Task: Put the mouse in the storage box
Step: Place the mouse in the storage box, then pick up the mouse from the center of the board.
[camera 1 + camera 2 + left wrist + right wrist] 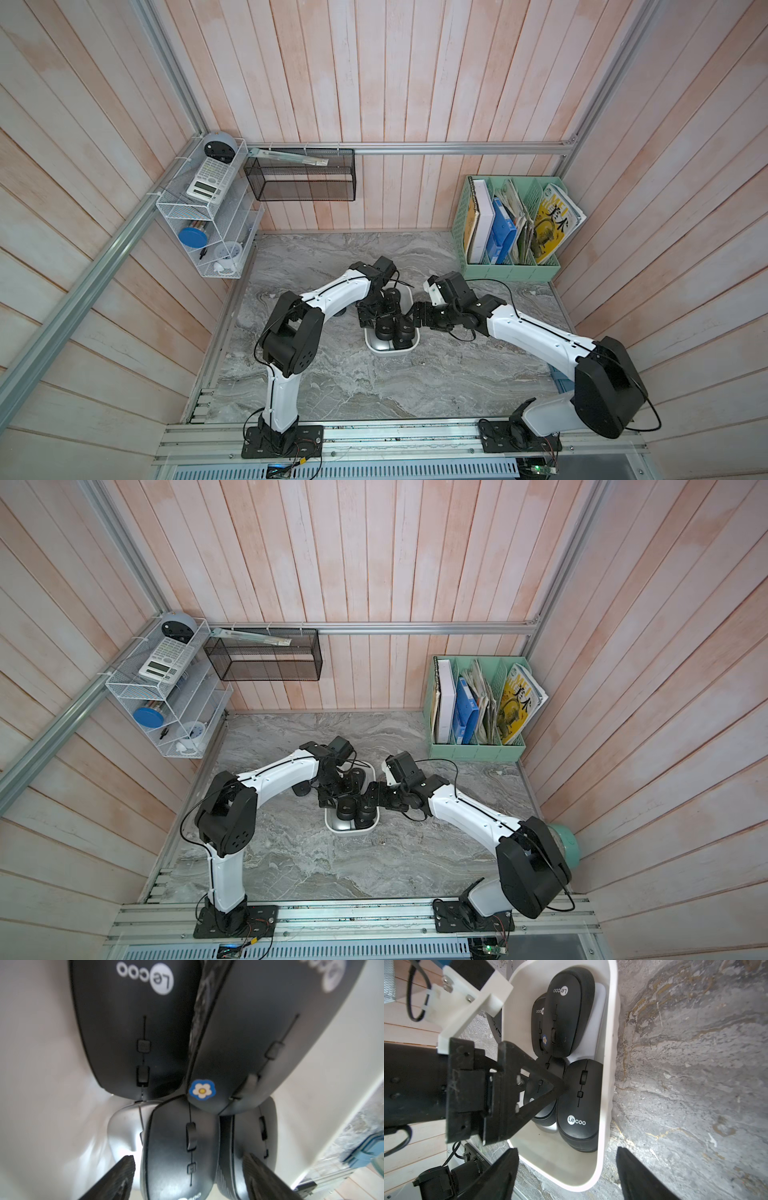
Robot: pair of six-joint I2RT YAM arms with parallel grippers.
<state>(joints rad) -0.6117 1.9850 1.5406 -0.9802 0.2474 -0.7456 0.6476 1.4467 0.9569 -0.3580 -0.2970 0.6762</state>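
Mouse (178,1142), black and matte, lay inside the storage box (611,1043), directly between the fingers (120,1176) of the left pincer (189,1156). It was perched on the heap of other mice, not on the box's floor. That pincer stood spread, one finger off each long flank with a sliver of gap on both sides, so it pinched nothing.

To my eye the mouse looked light, with a hard, smooth, rounded shell. That kind of shell squirts out of a grip set too high on the dome. The long flanks, low at its waist, seemed the place to take it, clear of the wheel and buttons. Resting on other curved backs, it might well slide at a nudge.

Just beside one finger a silver mouse (124,1126) poked out from beneath it, and beside the other finger lay a dark grey mouse (255,1126). Beyond the fingertips two more sat flank to flank: a Lecoo-marked mouse (128,1022) and a flower-sticker mouse (239,1043).

The right pincer (566,1153) hung higher, at the box's end, likewise spread and gripping nothing I could make out. The rim showed between its fingers (500,1176), though I couldn't tell whether they touched it. To one side of that pincer ran the marbled tabletop (695,1084).
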